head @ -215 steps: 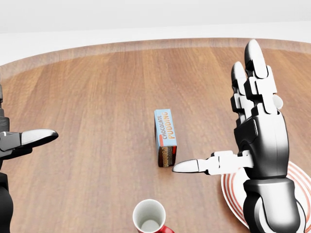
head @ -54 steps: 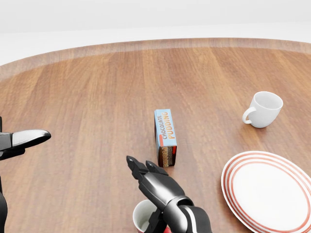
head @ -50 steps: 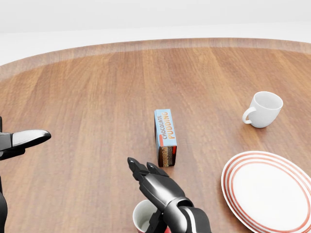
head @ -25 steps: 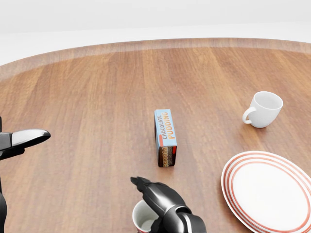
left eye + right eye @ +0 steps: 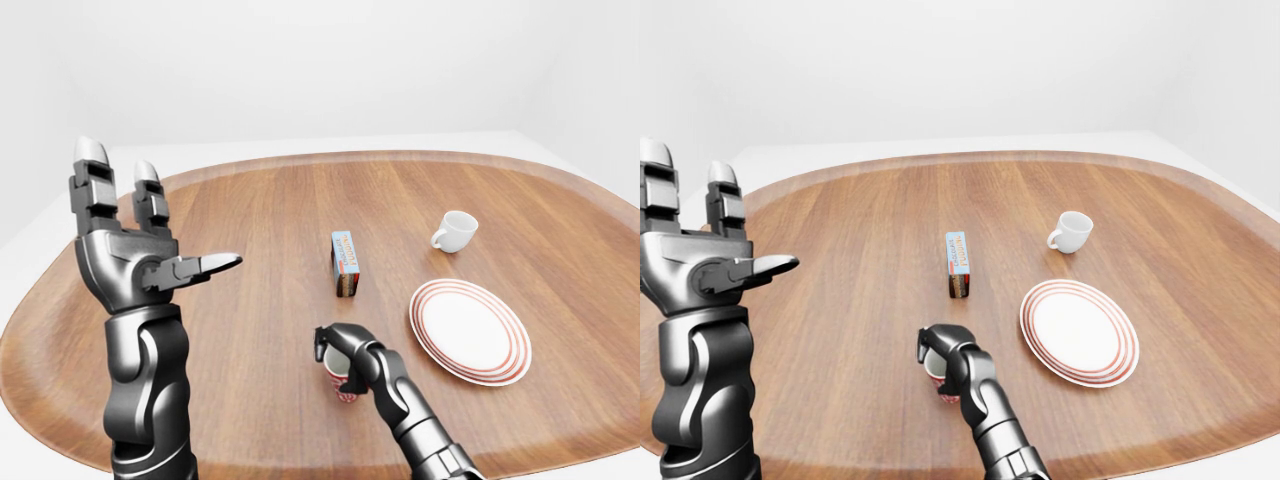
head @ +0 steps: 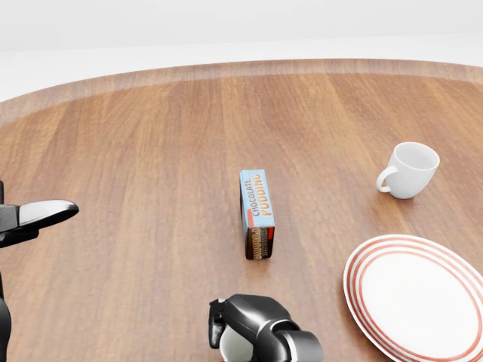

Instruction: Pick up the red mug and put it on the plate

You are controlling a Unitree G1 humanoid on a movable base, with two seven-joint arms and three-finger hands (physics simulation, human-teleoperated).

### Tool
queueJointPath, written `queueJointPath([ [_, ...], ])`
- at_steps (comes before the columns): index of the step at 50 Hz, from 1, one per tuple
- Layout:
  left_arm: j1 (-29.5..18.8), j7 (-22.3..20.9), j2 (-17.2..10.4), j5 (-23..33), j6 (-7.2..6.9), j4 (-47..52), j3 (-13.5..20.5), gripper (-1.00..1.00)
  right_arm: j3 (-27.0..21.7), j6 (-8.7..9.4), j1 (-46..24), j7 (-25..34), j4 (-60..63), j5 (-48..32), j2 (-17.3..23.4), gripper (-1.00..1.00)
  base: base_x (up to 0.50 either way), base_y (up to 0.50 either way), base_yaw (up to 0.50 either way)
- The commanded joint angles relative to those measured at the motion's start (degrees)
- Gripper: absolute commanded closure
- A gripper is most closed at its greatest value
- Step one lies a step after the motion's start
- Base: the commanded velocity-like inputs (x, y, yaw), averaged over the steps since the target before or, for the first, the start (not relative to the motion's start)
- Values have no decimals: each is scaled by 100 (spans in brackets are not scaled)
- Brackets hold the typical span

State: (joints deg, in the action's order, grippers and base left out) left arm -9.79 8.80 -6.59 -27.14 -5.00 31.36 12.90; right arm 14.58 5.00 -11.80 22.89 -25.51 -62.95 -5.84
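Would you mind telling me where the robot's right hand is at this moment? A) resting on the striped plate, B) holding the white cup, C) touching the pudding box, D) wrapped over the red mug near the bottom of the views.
D: the right hand is curled over the red mug, apart from the plate, the white cup and the pudding box.

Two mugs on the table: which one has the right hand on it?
The red mug, at the left-eye view's bottom centre, with the right hand curled over its rim. The white mug stands untouched beyond the plate.
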Motion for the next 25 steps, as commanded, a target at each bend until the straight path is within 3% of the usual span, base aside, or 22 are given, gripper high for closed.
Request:
queueJointPath([
  [1, 25, -29, 9, 28, 0, -58, -7, -100, 57, 0, 636, 53, 1696, 435, 274, 100, 0, 0, 0],
  [10, 44, -22, 18, 41, 0, -4, -22, -100, 200, 0, 1018, 1356, 4236, 504, 355, 100, 0, 0, 0],
  [15, 36, -42, 17, 64, 0, -49, -19, -100, 251, 0, 1001, 1668, 4693, 441, 331, 100, 0, 0, 0],
  [25, 12, -19, 3, 45, 0, -35, 7, -100, 1, 0, 1014, 1711, 4886, 648, 456, 100, 0, 0, 0],
])
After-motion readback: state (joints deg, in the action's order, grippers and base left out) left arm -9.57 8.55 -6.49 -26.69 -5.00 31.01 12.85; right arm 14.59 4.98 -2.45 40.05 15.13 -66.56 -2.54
